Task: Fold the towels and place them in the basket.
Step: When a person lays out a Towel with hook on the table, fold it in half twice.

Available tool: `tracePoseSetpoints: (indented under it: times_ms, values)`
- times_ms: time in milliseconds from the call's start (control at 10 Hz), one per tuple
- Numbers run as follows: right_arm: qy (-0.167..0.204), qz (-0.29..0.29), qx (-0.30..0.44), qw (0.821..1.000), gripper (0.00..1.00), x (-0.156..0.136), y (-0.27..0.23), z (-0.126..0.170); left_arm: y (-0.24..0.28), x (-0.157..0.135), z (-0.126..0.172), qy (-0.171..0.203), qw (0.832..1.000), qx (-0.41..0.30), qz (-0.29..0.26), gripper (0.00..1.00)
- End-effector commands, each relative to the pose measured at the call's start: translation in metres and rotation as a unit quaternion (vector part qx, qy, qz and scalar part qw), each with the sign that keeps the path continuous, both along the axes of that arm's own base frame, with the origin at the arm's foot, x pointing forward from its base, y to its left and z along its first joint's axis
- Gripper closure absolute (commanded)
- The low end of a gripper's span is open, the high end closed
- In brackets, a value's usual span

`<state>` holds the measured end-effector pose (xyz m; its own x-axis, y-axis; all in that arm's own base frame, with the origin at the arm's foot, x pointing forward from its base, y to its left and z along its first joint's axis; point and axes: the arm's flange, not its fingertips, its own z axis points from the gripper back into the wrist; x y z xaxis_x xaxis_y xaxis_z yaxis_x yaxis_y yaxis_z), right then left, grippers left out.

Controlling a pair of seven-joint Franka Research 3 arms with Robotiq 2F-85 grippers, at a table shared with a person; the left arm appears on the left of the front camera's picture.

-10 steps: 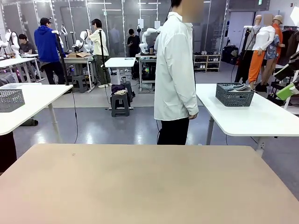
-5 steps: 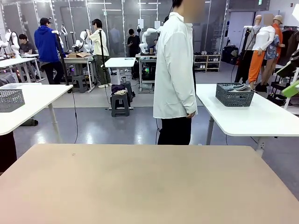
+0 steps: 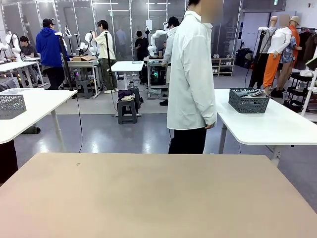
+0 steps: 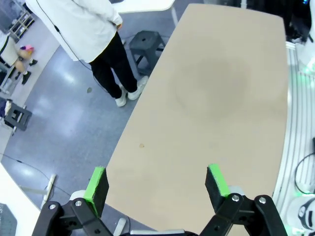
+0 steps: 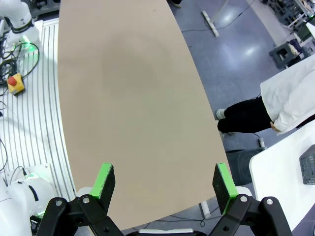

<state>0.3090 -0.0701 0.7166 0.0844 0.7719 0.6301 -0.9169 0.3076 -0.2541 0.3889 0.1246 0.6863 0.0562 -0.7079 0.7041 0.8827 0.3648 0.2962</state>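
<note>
Both arms were held high over the tan table [image 4: 216,98]: left gripper [image 4: 157,183] with jaws spread wide, right gripper [image 5: 165,183] likewise spread. The dark grey mesh basket [image 3: 248,105] sat on the white side table [image 3: 267,126] at far right, with pale folded towels [image 3: 250,92] lying in it, colours too small to tell. A person in a white lab coat [image 3: 190,74] stood just beside that table, arm hanging.

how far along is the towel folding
Done: nothing visibly folded here. In hand: nothing; the left hand and right hand hang open over the tan table. The person stands at its far side beside a white table bearing a dark mesh basket with what looks like cloth in it. Left: essentially all folding and placing.
</note>
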Motion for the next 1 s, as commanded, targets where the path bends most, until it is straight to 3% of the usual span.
tracePoseSetpoints:
  times_ms: [0, 900]
  values:
    - [0.003, 0.020, 0.007, 1.000, 0.00, 0.0010, -0.0081, -0.0006, 0.0078, 0.0031, 0.0057, 0.002, 1.000, -0.003, -0.027, 0.00]
    - [0.007, 0.018, 0.006, 1.000, 0.00, 0.0006, -0.0061, -0.0040, 0.0092, 0.0030, 0.0012, 0.008, 1.000, -0.002, -0.017, 0.00]
